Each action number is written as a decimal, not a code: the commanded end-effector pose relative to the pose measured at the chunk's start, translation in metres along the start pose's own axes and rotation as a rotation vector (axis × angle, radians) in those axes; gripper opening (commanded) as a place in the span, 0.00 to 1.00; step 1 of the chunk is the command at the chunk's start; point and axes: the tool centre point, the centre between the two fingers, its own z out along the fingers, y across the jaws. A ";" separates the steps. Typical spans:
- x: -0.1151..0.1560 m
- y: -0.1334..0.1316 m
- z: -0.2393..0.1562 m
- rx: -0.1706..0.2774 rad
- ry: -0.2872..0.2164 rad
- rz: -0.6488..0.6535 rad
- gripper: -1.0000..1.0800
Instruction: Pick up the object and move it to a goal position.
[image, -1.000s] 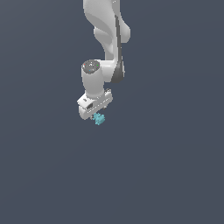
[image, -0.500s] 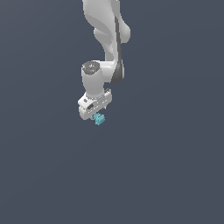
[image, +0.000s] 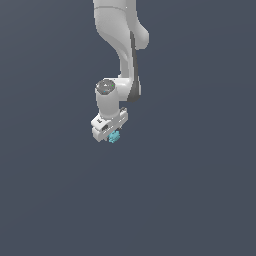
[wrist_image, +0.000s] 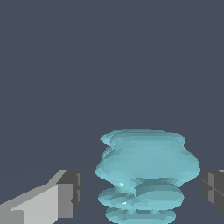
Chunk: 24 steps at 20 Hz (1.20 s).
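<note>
- The object (image: 114, 137), a tiny turquoise piece, sits at the tip of the pincer (image: 111, 134), just under the white hand of the arm (image: 120, 45), near the middle of the exterior view against a plain dark grey ground.
- In the wrist view the object (wrist_image: 146, 173) lies between the two fingertips (wrist_image: 70, 192); a visible gap shows on the left side only, so the pincer stands apart around it, not pressed on it as far as these frames show.
- Whether the piece rests on a surface or hangs clear cannot be told; no bench edge or shadow shows.
- Its shape is stacked, wavy ridges, wider in the middle band and narrower toward the end nearest the camera.
- Judged from that, it is likely light and rigid, but the ribbed, rounded flanks could let it twist or slip.
- The best hold is probably across the widest middle band, squarely between the pads, with a steady squeeze.
</note>
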 end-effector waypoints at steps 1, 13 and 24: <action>0.000 0.000 0.006 -0.001 0.001 0.000 0.96; 0.000 0.001 0.009 -0.001 0.000 -0.001 0.00; 0.019 0.008 -0.003 -0.004 0.002 -0.001 0.00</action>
